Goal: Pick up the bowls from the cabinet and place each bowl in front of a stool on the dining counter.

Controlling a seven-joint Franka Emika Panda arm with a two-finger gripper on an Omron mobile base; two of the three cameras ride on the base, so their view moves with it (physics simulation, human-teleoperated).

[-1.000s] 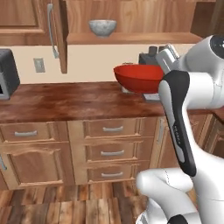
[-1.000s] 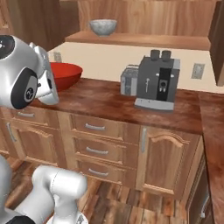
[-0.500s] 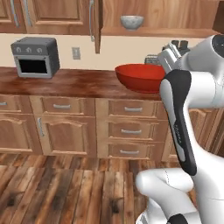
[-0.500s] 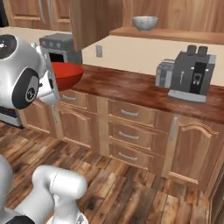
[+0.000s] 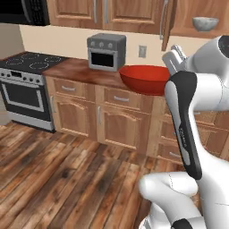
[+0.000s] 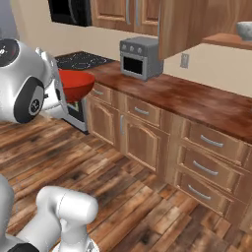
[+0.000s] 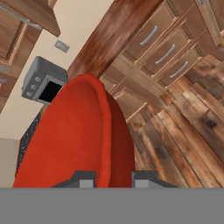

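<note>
My gripper (image 7: 113, 180) is shut on the rim of the glossy red bowl (image 7: 74, 135), with one fingertip on each side of the rim. The red bowl (image 5: 145, 79) hangs in the air in front of the brown counter, level with its top, and the gripper (image 5: 173, 60) holds its right edge. The right base view has the red bowl (image 6: 76, 84) at the left, beside my arm. The grey-white marbled bowl (image 5: 205, 23) stands on the shelf of the open cabinet (image 5: 168, 20), far right; it shows again as the grey-white bowl (image 6: 244, 29). The stool and the dining counter are out of view.
A grey toaster oven (image 5: 106, 51) stands on the drawer-fronted counter (image 5: 76, 71). A black stove (image 5: 27, 89) stands to its left, with a dark microwave (image 5: 24, 11) above. The open cabinet door (image 6: 192, 24) juts out overhead. Bare wooden floor (image 6: 123, 187) lies before the units.
The whole picture has shifted: the base has turned left, bringing the toaster oven and stove into view and the coffee machine out. The red bowl stays in my gripper.
</note>
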